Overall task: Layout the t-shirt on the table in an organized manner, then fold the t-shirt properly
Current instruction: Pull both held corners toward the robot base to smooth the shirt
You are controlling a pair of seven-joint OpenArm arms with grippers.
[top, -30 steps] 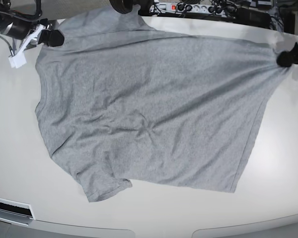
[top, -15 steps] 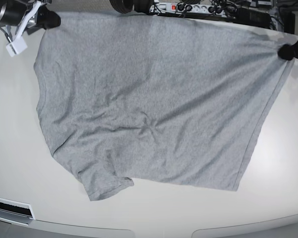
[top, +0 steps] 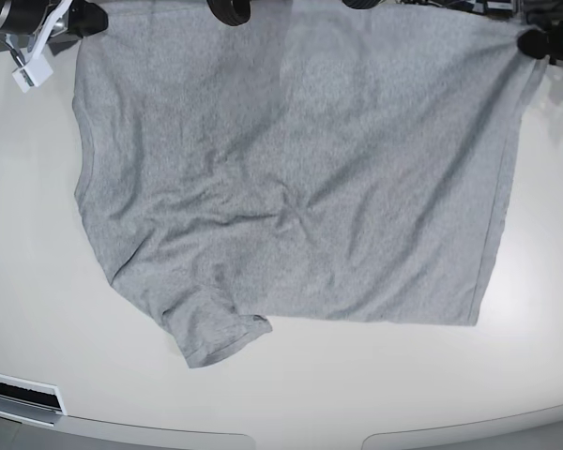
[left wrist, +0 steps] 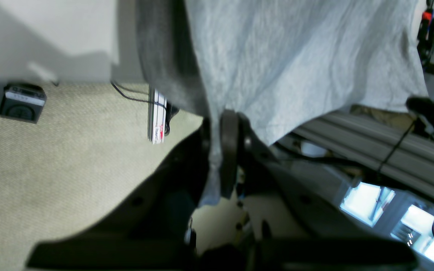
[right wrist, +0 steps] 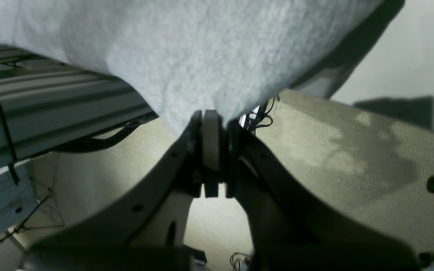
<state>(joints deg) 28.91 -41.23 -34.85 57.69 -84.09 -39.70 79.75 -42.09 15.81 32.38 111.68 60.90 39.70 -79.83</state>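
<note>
Across the counter (top: 535, 309) the t-shirt (top: 291, 178) drapes limp and light, far corners pinched by left end effector (left wrist: 217, 150) and right end effector (right wrist: 211, 124); probably a shoulder-side corner and a hem corner, best gripped there.

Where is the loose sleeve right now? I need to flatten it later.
In the base view, the sleeve lies on the table at the t-shirt's lower left corner, far from both grippers.
</note>
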